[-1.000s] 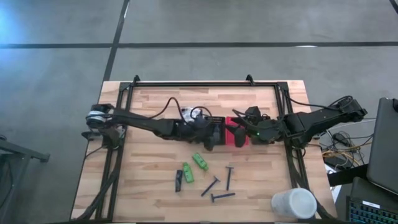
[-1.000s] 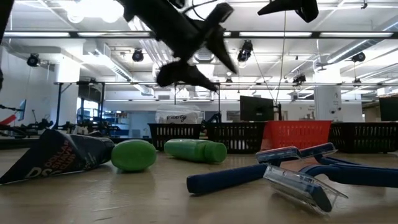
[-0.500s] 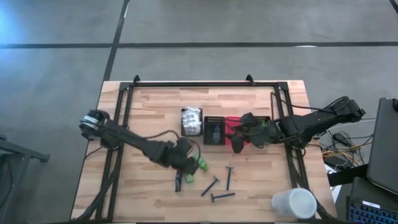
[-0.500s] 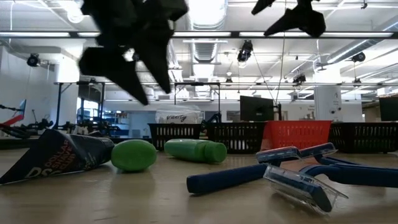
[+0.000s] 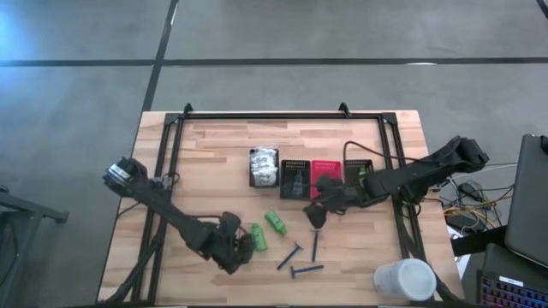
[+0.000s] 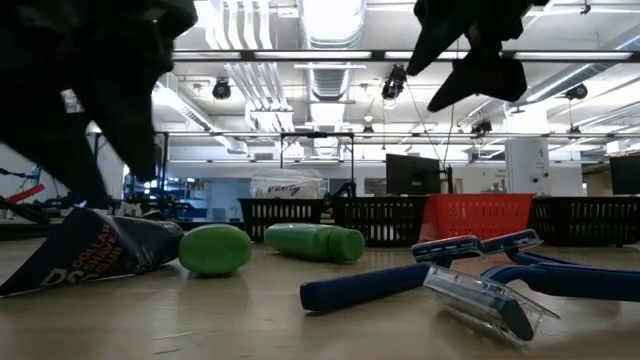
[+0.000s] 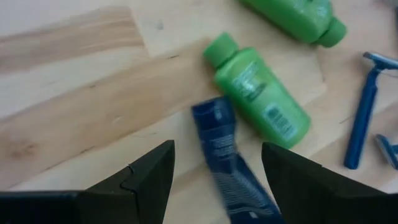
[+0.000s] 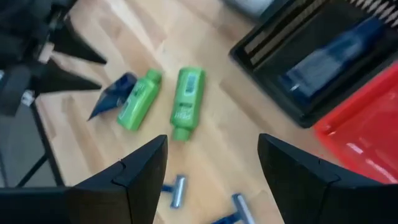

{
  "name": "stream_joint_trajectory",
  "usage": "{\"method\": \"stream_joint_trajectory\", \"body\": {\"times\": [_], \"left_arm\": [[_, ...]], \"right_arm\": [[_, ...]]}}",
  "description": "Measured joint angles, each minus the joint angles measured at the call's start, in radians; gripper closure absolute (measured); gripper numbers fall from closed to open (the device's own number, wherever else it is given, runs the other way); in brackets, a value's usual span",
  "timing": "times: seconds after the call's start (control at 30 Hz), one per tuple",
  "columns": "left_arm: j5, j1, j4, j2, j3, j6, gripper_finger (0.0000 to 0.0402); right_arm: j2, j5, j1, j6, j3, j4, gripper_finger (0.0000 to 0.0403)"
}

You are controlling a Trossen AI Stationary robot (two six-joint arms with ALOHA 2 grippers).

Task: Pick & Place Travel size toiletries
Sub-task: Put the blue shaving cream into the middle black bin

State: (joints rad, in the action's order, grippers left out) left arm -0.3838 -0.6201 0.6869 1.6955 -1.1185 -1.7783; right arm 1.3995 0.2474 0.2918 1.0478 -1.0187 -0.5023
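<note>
The left gripper is held open and empty, the dark tube lying between its fingers. The touching green bottle could be clipped and rolled away.

Pale matt wood table; glossy green plastic bottles.
</note>
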Motion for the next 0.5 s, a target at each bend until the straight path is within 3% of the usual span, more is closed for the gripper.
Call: {"method": "stream_joint_trajectory", "body": {"times": [0.5], "left_arm": [[0.044, -0.008, -0.221, 0.067, 0.113, -0.033, 0.0156]], "right_arm": [[0.028, -0.032, 0.023, 0.008, 0.0, 0.072, 0.0156]]}}
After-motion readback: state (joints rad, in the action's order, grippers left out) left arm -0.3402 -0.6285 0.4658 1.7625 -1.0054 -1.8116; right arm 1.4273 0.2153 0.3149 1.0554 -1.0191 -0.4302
